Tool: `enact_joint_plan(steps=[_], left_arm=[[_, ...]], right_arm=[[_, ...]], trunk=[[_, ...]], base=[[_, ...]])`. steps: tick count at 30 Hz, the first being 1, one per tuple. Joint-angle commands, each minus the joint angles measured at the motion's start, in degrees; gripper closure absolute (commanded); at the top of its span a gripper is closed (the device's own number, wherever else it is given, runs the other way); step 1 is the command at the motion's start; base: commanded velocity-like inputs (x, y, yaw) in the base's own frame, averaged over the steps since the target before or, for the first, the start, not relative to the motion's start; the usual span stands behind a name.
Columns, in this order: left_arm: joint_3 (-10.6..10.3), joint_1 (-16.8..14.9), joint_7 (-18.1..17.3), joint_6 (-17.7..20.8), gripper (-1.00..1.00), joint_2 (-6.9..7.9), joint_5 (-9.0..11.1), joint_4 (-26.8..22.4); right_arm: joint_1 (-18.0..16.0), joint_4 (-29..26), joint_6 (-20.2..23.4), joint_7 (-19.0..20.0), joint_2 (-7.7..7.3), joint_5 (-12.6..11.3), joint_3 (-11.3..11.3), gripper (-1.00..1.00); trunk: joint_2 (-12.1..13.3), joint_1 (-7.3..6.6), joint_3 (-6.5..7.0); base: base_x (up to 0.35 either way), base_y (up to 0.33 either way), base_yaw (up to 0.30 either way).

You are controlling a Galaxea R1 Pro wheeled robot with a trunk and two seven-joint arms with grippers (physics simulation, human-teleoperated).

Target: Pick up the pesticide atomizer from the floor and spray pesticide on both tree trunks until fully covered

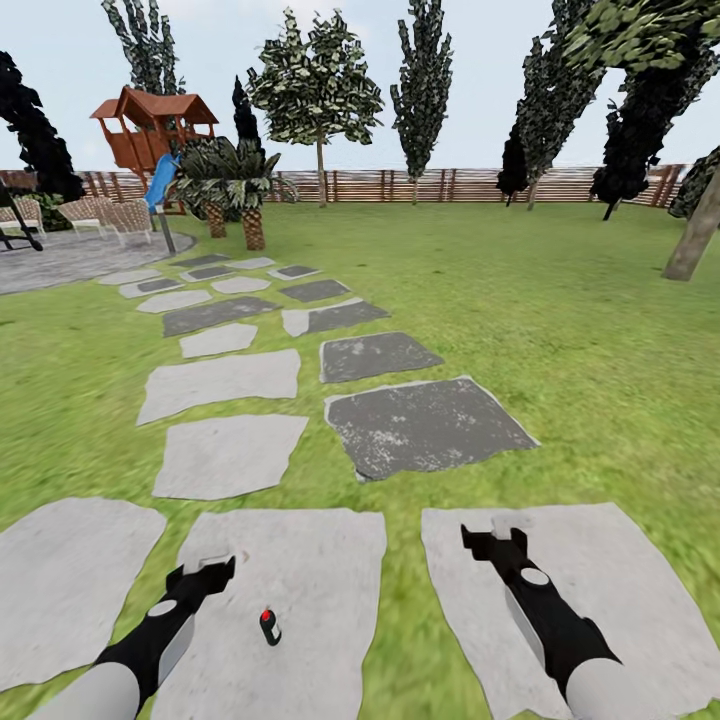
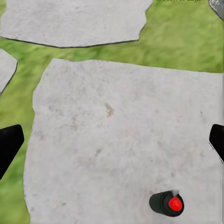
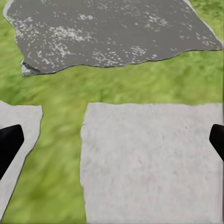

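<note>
The pesticide atomizer (image 1: pixel 270 627), a tiny black bottle with a red spot, stands on a pale stone slab (image 1: pixel 300 560) of the floor, just in front of me. My left gripper (image 1: pixel 205 568) hovers open above that slab, to the left of the bottle and a little beyond it. In the left wrist view the atomizer (image 2: pixel 167 203) sits apart from the open gripper (image 2: pixel 112 142), outside the fingers' gap. My right gripper (image 1: pixel 494 532) is open and empty over the neighbouring pale slab (image 3: pixel 149 163). A thick grey-brown tree trunk (image 1: pixel 693 238) leans at the far right edge.
A path of pale and dark slabs (image 1: pixel 425 425) runs away through the grass toward short palms (image 1: pixel 235 195) and a wooden playhouse (image 1: pixel 150 125). A brown slat fence (image 1: pixel 400 185) closes the lawn. Dark narrow trees (image 1: pixel 420 90) stand along it. Chairs (image 1: pixel 100 215) sit at the far left.
</note>
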Motion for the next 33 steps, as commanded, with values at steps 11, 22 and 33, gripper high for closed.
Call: enact_joint_plan(steps=[11, 22, 33], left_arm=[[0.1, -0.1, -0.1, -0.2, -1.0, 0.03, 0.3, 0.0], [0.2, -0.2, 0.0, -0.2, -1.0, 0.01, 0.4, 0.1], [0.1, -0.1, -0.1, -0.2, -1.0, -0.03, 0.3, 0.1]], right_arm=[[-0.1, 0.4, 0.1, 0.0, 0.04, 0.1, 0.1, -1.0], [-0.1, 1.2, 0.1, -0.1, 0.08, 0.0, 0.1, -1.0], [-0.1, 1.2, 0.1, -0.1, 0.08, 0.0, 0.1, -1.0]], trunk=[[0.0, 0.01, -0.05], [0.0, 0.01, -0.05], [0.0, 0.01, -0.05]], base=[[0.208, -0.175, 0.0], [-0.087, -0.265, 0.0], [-0.006, -0.032, 0.0]])
